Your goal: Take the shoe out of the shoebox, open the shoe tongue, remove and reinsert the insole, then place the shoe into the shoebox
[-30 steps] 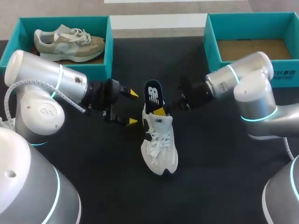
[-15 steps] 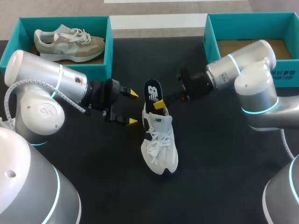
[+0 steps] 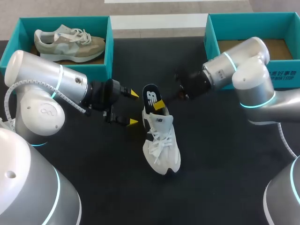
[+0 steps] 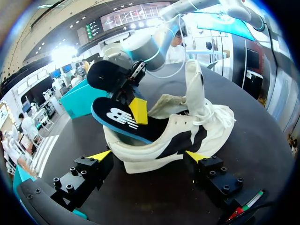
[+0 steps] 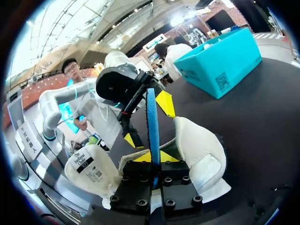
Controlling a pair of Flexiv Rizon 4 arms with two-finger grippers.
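Insole (image 5: 151, 126) edge-on, right wrist view

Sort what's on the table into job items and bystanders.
In the job: white shoe; insole, pinched by the right gripper; left gripper, open beside the shoe; empty shoebox, probably its home.
Lying about: beige shoe in the other shoebox.

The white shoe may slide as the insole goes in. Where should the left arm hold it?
Probably the white shoe by its heel, from the left: that end lies ahead of the left gripper's open jaws, is narrower than the forefoot, and anchors where the insole pushes.
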